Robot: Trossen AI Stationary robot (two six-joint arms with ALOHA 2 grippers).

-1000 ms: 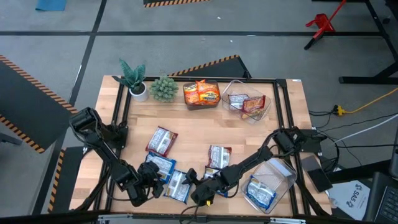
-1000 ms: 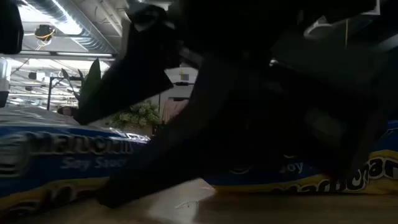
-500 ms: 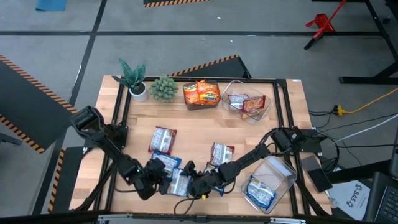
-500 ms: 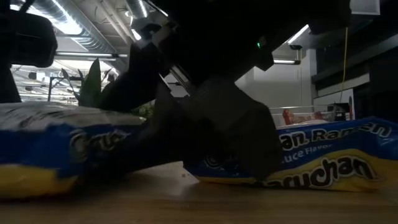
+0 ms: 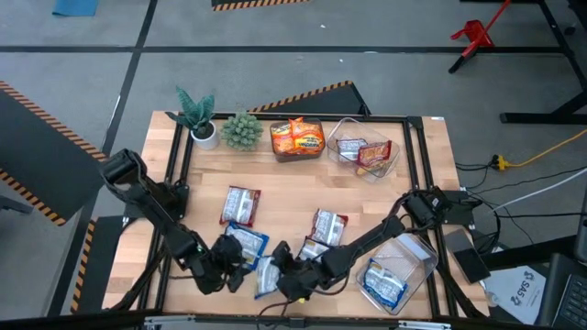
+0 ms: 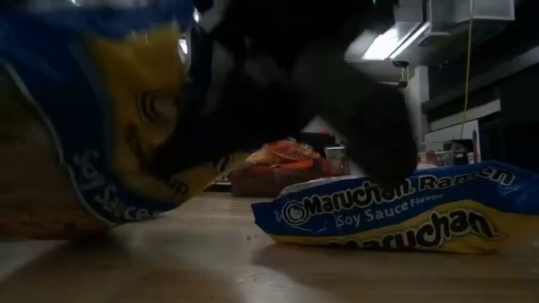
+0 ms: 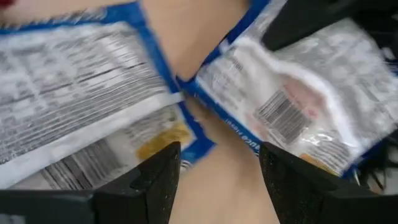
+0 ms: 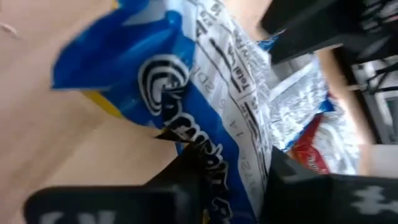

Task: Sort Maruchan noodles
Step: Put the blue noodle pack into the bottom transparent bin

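Near the table's front edge my right gripper (image 5: 281,280) is shut on a blue-and-white Maruchan packet (image 5: 268,275), which stands tipped up in the low view (image 6: 109,135). Just left of it my left gripper (image 5: 224,266) is open and low over the wood, its fingers empty (image 7: 217,180), between that packet (image 7: 292,106) and a second blue packet (image 5: 244,242) lying flat. More noodles lie flat mid-table: a red-brown one (image 5: 240,203), another (image 5: 328,225) and a blue one (image 5: 312,249). My right gripper pinches the blue packet between its two fingers at one end (image 8: 227,152). The fingers come in low from the table's right. The packet is tilted up on edge with its free end (image 8: 93,62) raised; whether its lower edge rests on the wood I cannot tell.
Clear bins stand at the far edge with orange packets (image 5: 297,137) and red-brown packets (image 5: 363,152). A third, with a blue packet, stands at the near right (image 5: 393,273). Two green potted plants (image 5: 197,117) (image 5: 242,130) stand at the far left. A blue packet (image 6: 404,210) lies close to the low camera.
My right gripper has shut on the blue packet and tipped it up from lying flat. My left gripper has drifted a little toward the table's right and stays open.
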